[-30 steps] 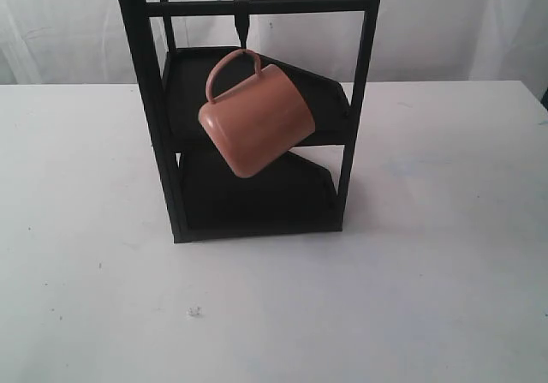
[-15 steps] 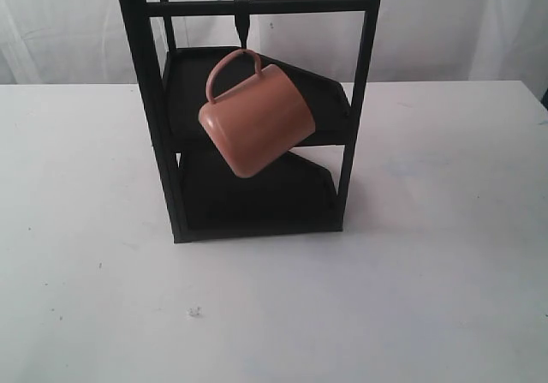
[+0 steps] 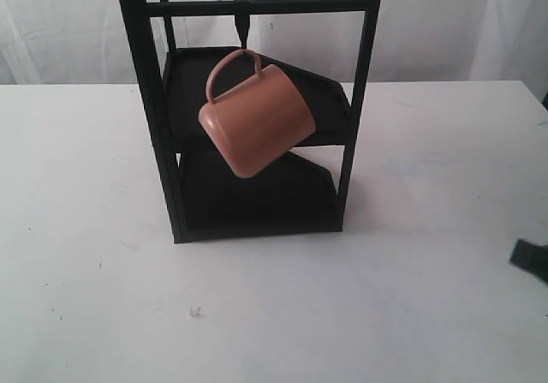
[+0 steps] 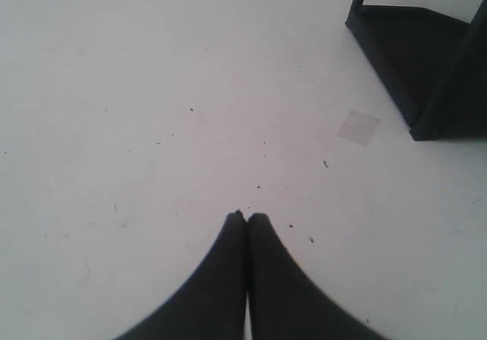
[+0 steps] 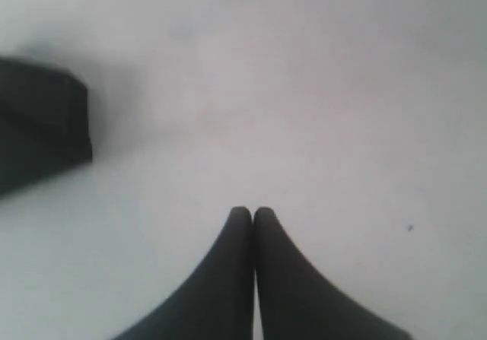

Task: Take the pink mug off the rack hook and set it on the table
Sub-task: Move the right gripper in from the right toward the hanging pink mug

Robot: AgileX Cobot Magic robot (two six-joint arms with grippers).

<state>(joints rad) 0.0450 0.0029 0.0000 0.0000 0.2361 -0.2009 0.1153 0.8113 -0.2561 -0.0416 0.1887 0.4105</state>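
The salmon-pink mug [image 3: 257,119] hangs tilted by its thin loop handle from the short black rack hook [image 3: 242,25] under the crossbar of the tall black rack [image 3: 154,126], which stands on the white table [image 3: 86,229]. My left gripper [image 4: 246,217] is shut and empty over bare tabletop, with the rack's base [image 4: 415,58] some way off. My right gripper [image 5: 253,211] is also shut and empty above the table; a dark tip of that arm [image 3: 531,259] shows at the exterior view's right edge. Neither gripper touches the mug.
The rack's two black shelves [image 3: 257,190] sit behind and below the mug. A small white crumb [image 3: 194,312] lies on the table in front of the rack. A faint square patch [image 4: 358,126] marks the tabletop near the rack's base.
A dark part of the right arm has come into the exterior view at the right edge. The mug and rack have not moved.
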